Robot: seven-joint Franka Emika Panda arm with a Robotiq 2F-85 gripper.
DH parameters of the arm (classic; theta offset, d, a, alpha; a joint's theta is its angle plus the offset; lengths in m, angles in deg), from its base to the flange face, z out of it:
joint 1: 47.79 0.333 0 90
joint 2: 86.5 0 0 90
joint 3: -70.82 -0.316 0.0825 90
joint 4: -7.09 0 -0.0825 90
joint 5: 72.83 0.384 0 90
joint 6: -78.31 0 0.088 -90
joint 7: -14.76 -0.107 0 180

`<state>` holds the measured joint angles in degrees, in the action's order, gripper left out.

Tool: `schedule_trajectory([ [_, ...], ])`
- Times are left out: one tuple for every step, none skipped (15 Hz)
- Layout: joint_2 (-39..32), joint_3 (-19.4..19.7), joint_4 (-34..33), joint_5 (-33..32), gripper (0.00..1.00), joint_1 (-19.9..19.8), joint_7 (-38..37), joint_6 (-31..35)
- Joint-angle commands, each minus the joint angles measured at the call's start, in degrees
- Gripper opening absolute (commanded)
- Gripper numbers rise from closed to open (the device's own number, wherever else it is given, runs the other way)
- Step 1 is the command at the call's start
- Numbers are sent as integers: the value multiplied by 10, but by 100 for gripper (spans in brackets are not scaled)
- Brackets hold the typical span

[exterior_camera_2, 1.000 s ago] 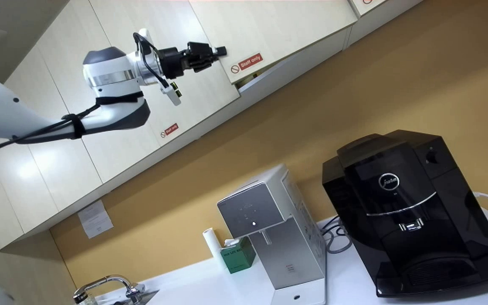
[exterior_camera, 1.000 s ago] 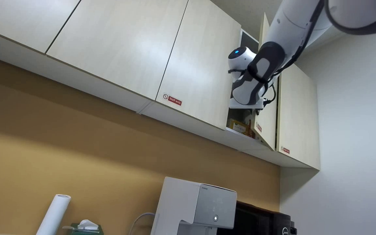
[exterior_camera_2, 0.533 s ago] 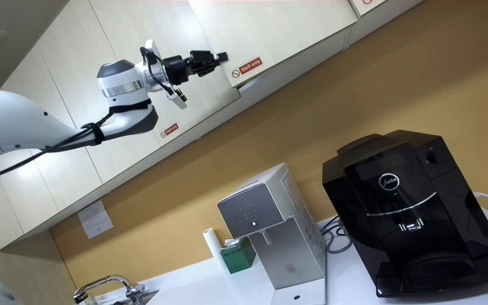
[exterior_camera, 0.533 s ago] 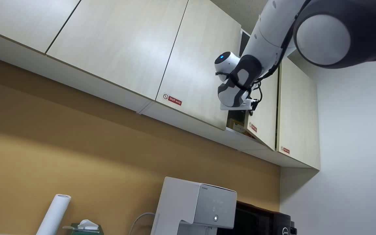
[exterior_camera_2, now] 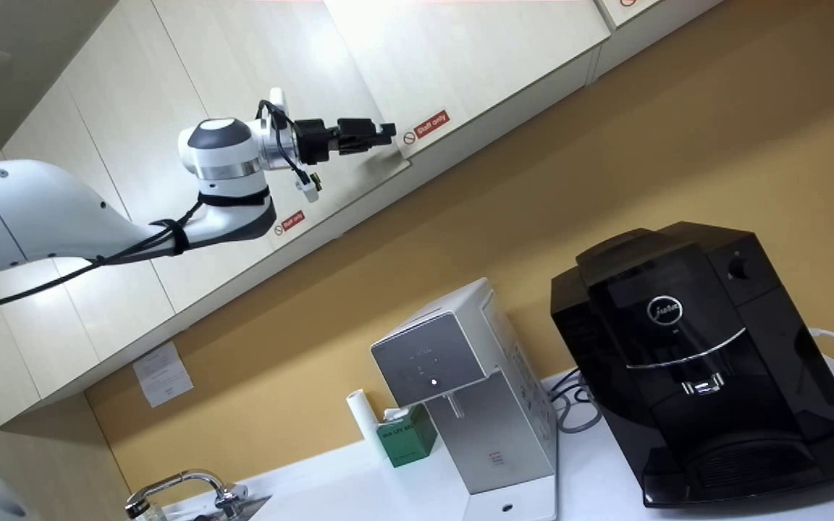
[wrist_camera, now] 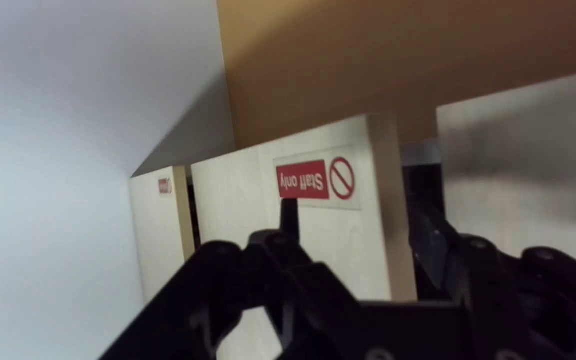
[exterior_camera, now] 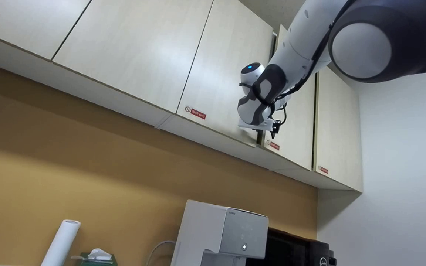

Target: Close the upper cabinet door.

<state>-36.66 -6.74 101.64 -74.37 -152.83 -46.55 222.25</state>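
The upper cabinet door (exterior_camera: 292, 136) is a cream panel with a red-and-white "Staff only" label at its lower free corner. It stands slightly ajar, with a narrow dark gap along its free edge. It also shows in an exterior view (exterior_camera_2: 489, 65) and in the wrist view (wrist_camera: 348, 260). My gripper (wrist_camera: 358, 225) is open and holds nothing. In the wrist view one of its fingers (wrist_camera: 289, 217) is in front of the door's face, just below the label. The other finger is over the dark gap. In an exterior view the gripper (exterior_camera_2: 386, 134) is at the door's lower free corner; contact is unclear.
A shut cream door (exterior_camera: 224, 81) adjoins the gap, and another labelled door (exterior_camera: 337, 129) is on the hinge side near the side wall (exterior_camera: 401, 166). Below are a water dispenser (exterior_camera_2: 468, 376), a black coffee machine (exterior_camera_2: 699, 362) and a green tissue box (exterior_camera_2: 408, 438).
The door has swung from clearly ajar to almost flush, and the cabinet contents are now hidden. The arm has moved along with its free edge, with the gripper lower than before.
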Motion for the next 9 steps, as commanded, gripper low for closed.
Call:
schedule_trajectory([
  [-56, -23, 4, 38, 78, 16, 46, 18],
  [-65, -24, 7, 47, 88, 22, 59, 17],
  [-78, -25, 11, 56, 96, 29, 74, 18],
  [-89, -20, 14, 62, 100, 38, 86, 11],
  [-99, -15, 17, 68, 100, 48, 99, 8],
  [-113, -10, 21, 71, 100, 60, 112, 4],
  [-133, -6, 22, 74, 100, 75, 130, -16],
  [-153, -2, 24, 74, 100, 90, 148, -32],
  [-175, 4, 26, 75, 100, 108, 170, -49],
])
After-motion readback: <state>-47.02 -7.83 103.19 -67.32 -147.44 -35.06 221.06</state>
